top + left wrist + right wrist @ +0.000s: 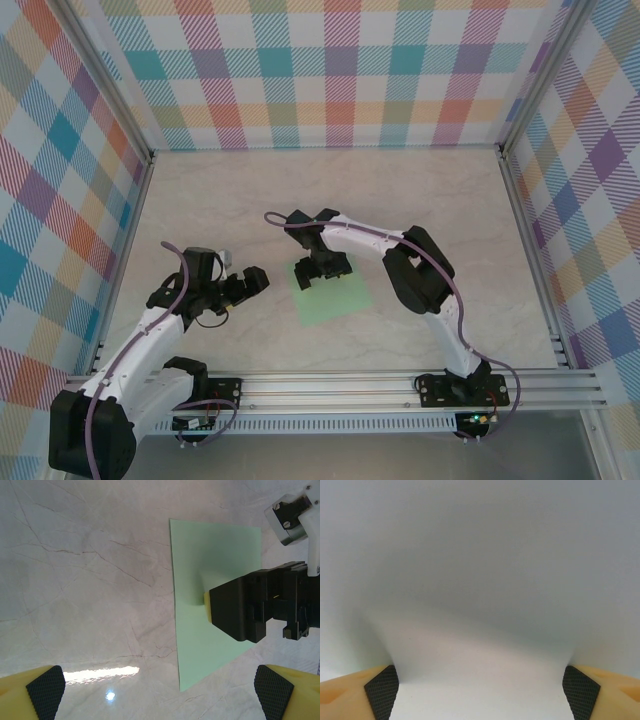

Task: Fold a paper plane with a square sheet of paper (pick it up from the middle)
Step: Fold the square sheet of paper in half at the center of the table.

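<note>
On the marble tabletop [420,200], near its middle: square sheet of paper [335,300], pale green, unfolded, lying flat apart from its centre. Pressed down there by the right gripper [325,270], jaws spread wide, pads [382,690] planted on the paper with a low hump bulging up between them (no pinch yet, so nothing truly held). Well to the left of the sheet, the left gripper [245,283] parked off the paper, jaws fully apart and empty. Likely hazards: closing too fast and crumpling the hump into a stray crease; pads skidding on the smooth top and dragging the whole sheet sideways instead of gathering it; lifting before the pinch bites, letting the paper slip free and land askew.
</note>
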